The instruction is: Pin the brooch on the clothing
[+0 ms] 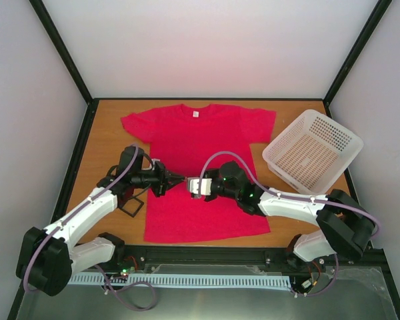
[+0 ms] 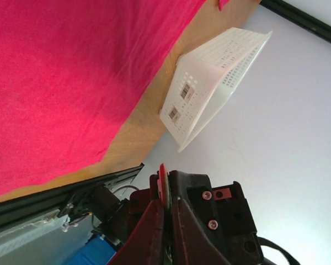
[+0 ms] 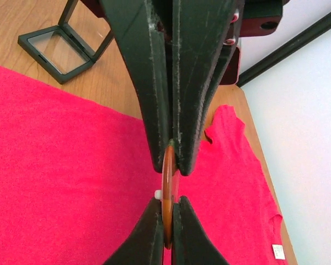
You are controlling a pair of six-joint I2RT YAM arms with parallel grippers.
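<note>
The brooch [image 3: 169, 182] shows edge-on as a thin orange-brown disc with a small white stud, hanging above the clothing [image 1: 200, 143], a crimson T-shirt spread flat on the table. Both grippers meet over the shirt's middle. My left gripper [image 1: 173, 180] comes in from the left, opening at the brooch's one edge [image 2: 164, 185]. My right gripper [image 3: 166, 207] is shut on the opposite edge, tip to tip with the left fingers [image 3: 154, 110]. In the top view the brooch is hidden between the two tips, where the right gripper [image 1: 192, 184] arrives from the right.
A white perforated basket [image 1: 312, 150] sits at the right, beside the shirt's sleeve. A small black frame-like case [image 1: 132, 205] lies open on the wood left of the shirt, under the left arm. Black frame rails edge the table.
</note>
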